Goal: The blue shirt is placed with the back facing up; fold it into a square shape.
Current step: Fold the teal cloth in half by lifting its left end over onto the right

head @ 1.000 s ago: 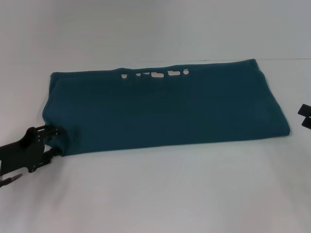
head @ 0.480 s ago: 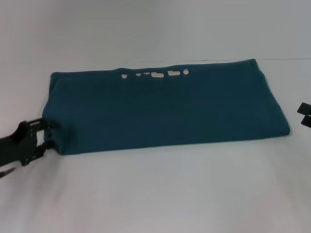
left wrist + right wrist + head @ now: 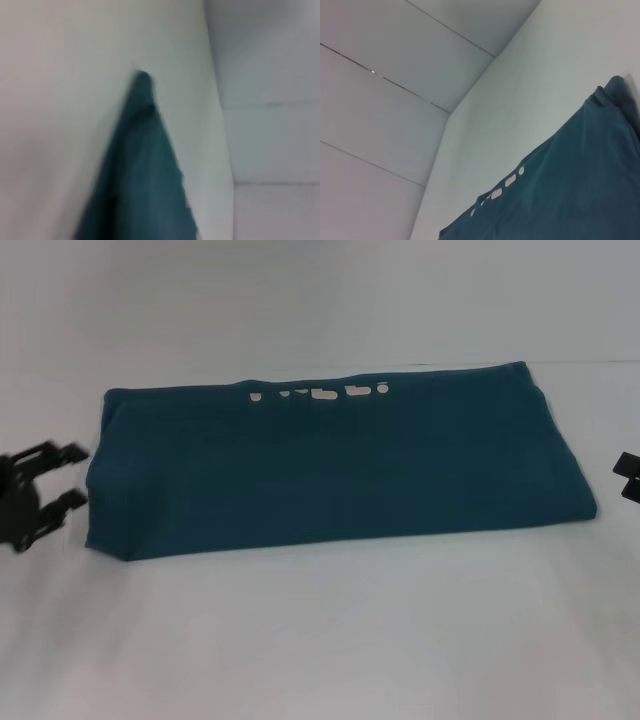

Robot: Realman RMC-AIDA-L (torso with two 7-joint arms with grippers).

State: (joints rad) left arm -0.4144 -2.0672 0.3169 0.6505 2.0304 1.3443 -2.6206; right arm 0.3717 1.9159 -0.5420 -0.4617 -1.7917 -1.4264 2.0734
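White and plain, the surface point(image 3: 320, 640) carried the shirt point(image 3: 330, 465) across its middle, nearer the far edge. The shirt lay folded into a long flat band running from the left side to the right side, with bits of white lettering point(image 3: 320, 393) peeking out along its far edge. The left end effector point(image 3: 72, 478) stood just beside the shirt's left end, apart from the cloth, its two fingers spread wide and holding nothing. The right end effector point(image 3: 628, 478) showed only as a black tip at the surface's right edge, near the shirt's right end but clear of it; whether it was spread or closed could not be told. Pale wall panels point(image 3: 395, 75) rose behind the surface.
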